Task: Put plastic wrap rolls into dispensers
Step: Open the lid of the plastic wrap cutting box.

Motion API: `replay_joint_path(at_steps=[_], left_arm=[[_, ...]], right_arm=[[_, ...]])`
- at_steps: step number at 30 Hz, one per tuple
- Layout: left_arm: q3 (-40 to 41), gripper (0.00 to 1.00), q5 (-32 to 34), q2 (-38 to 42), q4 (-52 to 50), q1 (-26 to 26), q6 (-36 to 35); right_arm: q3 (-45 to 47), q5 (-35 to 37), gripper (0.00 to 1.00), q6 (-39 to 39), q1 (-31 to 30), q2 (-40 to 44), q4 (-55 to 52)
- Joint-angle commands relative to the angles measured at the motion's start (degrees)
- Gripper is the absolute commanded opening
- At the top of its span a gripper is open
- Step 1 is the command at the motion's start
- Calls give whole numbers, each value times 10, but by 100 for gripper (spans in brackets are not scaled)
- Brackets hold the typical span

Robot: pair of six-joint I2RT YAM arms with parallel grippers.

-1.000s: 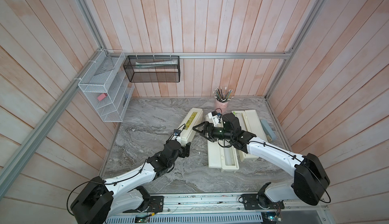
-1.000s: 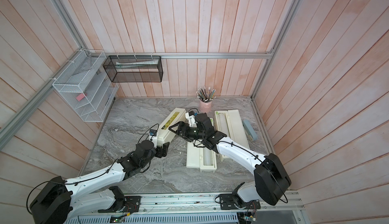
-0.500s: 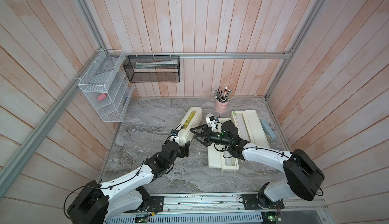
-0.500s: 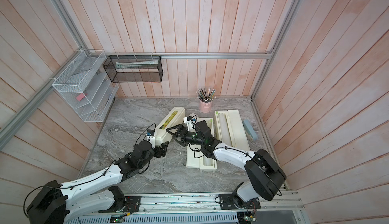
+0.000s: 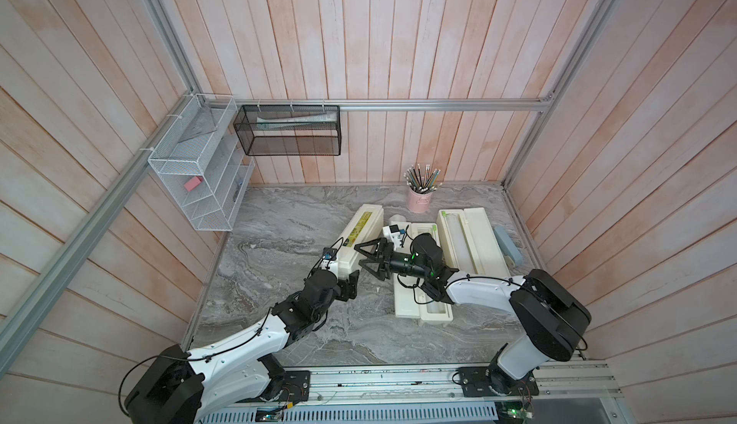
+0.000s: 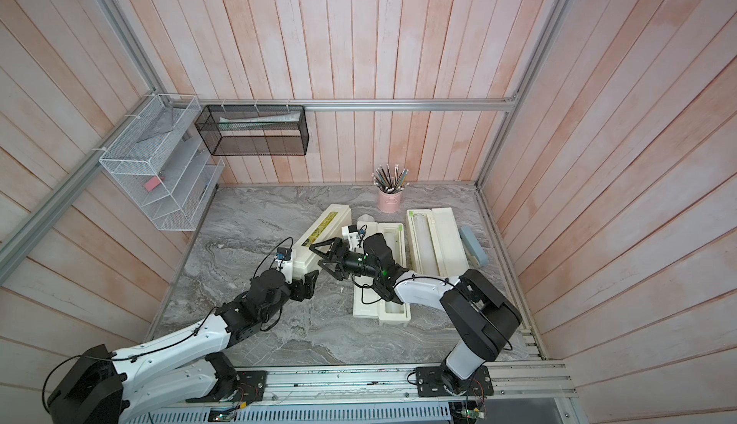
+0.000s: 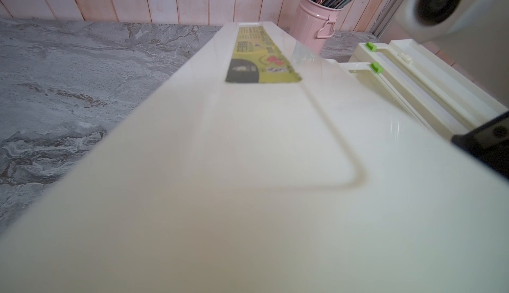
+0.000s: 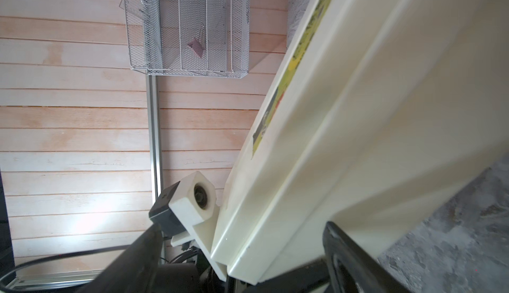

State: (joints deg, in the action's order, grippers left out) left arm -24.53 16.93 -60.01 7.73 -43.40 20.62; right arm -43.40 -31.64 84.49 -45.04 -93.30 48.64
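The closed dispenser is held slanted, its near end up off the grey marble table, beside the middle open dispenser and the right-hand open dispenser, whose trough holds a plastic wrap roll. My right gripper stands wide open, its fingers beside the closed dispenser's right side with nothing between them; my left gripper holds the dispenser's near end.
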Motion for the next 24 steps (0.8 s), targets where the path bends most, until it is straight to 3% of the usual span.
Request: replay_joint_path(at_steps=[1, 9, 24], left_arm=[[-19, 0, -9, -5, 48, -1, -2], [-16, 0, 31, -48, 57, -58, -29], [11, 0, 3, -58, 80, -60, -1]], right_arm=[[1, -6, 91, 26, -7, -14, 65], [-20, -6, 87, 70, -7, -49, 202], [2, 25, 87, 83, -1, -45, 343]])
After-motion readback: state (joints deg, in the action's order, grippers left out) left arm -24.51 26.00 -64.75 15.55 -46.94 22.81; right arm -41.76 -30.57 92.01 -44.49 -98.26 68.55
